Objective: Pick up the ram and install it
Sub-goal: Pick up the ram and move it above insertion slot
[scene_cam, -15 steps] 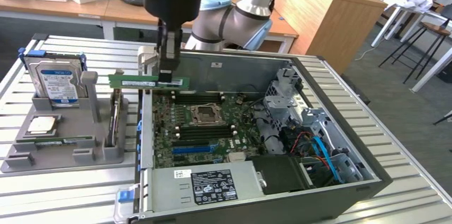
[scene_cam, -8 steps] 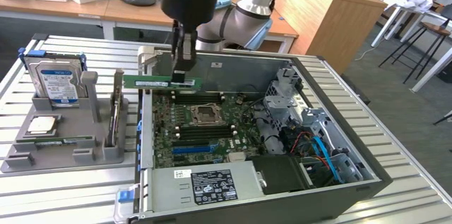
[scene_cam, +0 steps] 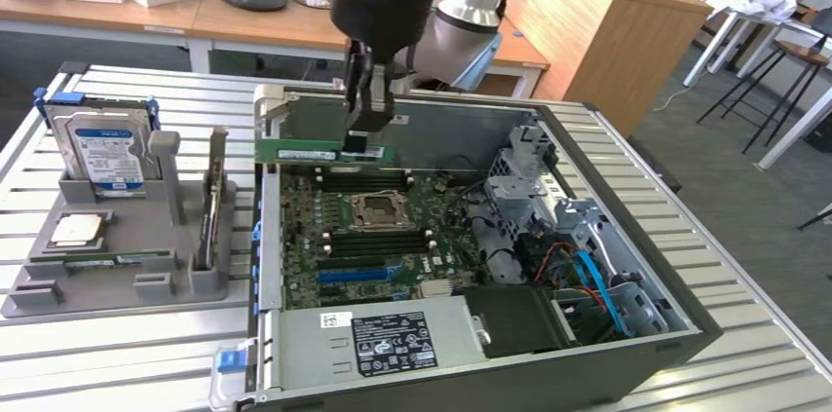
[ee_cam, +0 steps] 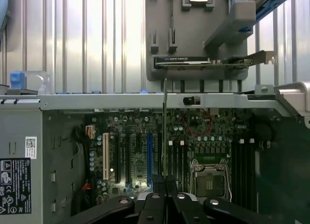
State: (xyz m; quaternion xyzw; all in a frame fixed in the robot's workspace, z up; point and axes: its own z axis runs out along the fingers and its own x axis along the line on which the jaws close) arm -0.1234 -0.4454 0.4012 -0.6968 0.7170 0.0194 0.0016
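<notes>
In the exterior view I see the pincer (scene_cam: 365, 144) reaching down into the open computer case (scene_cam: 676, 334), its fingers closed almost together on the ram (scene_cam: 306, 151). It grips the green stick near one end. The stick hangs level and points toward the exterior view's left, above the slots on the near side of the CPU socket (scene_cam: 377, 207). On the worktop (scene_cam: 131, 363), to the exterior view's left of the case, sits a grey holder (scene_cam: 117, 280) carrying a hard drive (scene_cam: 104, 144) and an upright expansion card (scene_cam: 214, 193).

In the wrist view I look down past the black fingers (ee_cam: 152, 202). They pinch the ram, which shows edge-on as a thin line (ee_cam: 165, 127) crossing the motherboard next to the socket (ee_cam: 208, 180)
</notes>
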